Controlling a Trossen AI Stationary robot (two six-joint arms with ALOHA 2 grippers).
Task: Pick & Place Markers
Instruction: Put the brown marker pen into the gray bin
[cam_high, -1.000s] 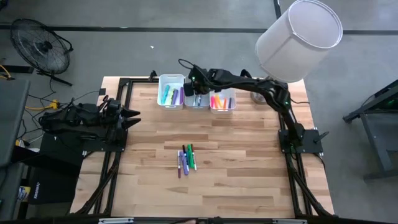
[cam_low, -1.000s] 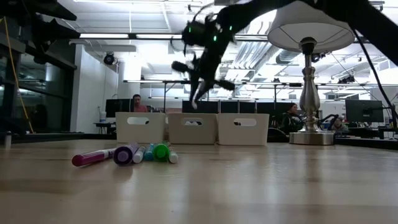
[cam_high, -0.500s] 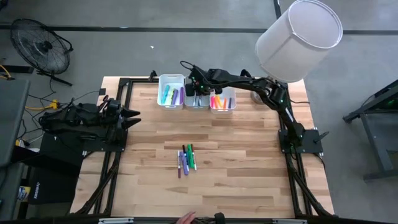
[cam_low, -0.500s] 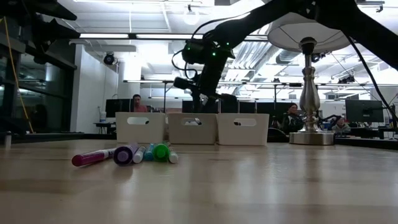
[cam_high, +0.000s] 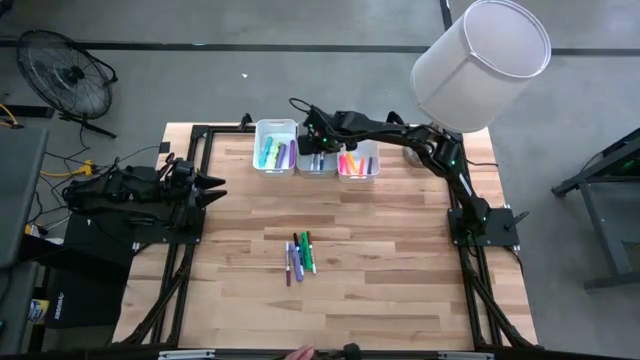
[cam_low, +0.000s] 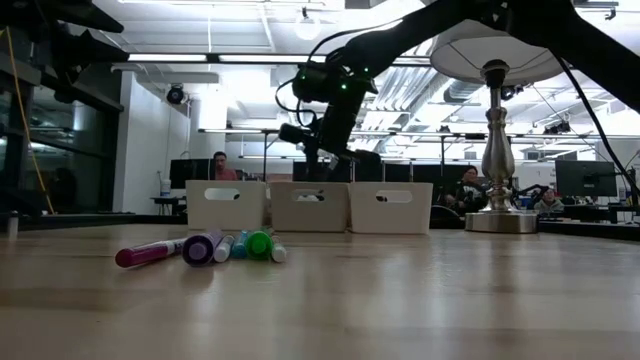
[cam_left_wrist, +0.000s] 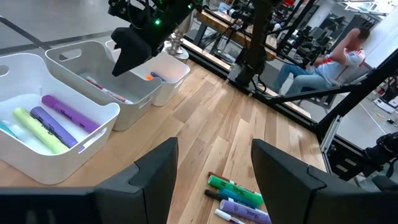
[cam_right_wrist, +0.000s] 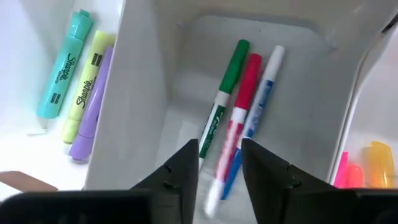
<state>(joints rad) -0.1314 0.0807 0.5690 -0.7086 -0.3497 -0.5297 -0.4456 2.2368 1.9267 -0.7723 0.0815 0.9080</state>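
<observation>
Several markers (cam_high: 300, 255), green, purple and teal, lie side by side on the bare wood at mid-table; the low view shows the markers (cam_low: 205, 247) too. Three white bins stand in a row at the far edge. The left bin (cam_high: 275, 146) holds teal, yellow-green and purple markers (cam_right_wrist: 78, 93). The middle bin (cam_right_wrist: 186, 81) holds a green, a red and a blue marker (cam_right_wrist: 239, 112). The right bin (cam_high: 358, 163) holds pink and orange ones. My right gripper (cam_right_wrist: 217, 171) is open, pointing down into the middle bin. My left gripper (cam_left_wrist: 214, 180) waits open at the table's left edge.
A lamp with a big white shade (cam_high: 480, 60) stands at the far right corner, its base (cam_low: 493, 215) beside the right bin. The black frame (cam_high: 190, 200) borders the table. A fan (cam_high: 65, 75) stands on the floor. People sit in the room behind (cam_left_wrist: 348, 56).
My right gripper has come down from above the bins into the middle bin, and is still moving. The markers on the table have not moved.
</observation>
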